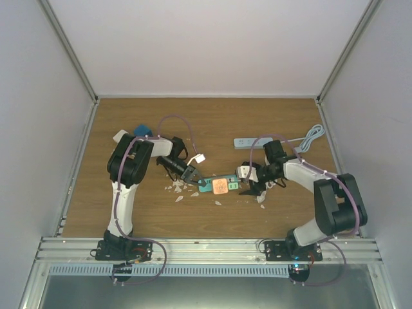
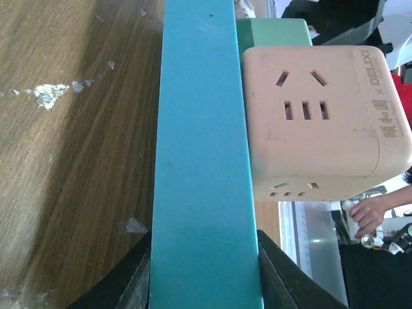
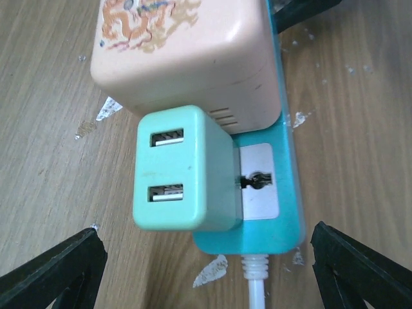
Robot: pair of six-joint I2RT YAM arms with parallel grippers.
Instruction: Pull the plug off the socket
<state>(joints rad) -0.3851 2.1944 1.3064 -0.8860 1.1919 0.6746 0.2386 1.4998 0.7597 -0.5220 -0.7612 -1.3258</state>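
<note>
Top external: high, behind the near edge, looking down over the whole table [image 1: 257, 122]; far off.
Left wrist: hard up against the teal power strip [image 2: 203, 161], sighting along it; exact tilt unclear.
Right wrist: close, looking down on the strip's cord end.
All three views share the strip and the peach cube adapter [image 3: 187, 51].

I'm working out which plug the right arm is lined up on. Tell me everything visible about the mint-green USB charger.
The mint-green USB charger is a small rounded block of smooth, matt-looking plastic with two empty USB ports stacked on its outward face. It stands plugged into the teal power strip near the end where the white cord leaves, partly covering a white socket panel. One side sits against the peach cube adapter. The right gripper has its fingers spread on either side, not touching it.
</note>
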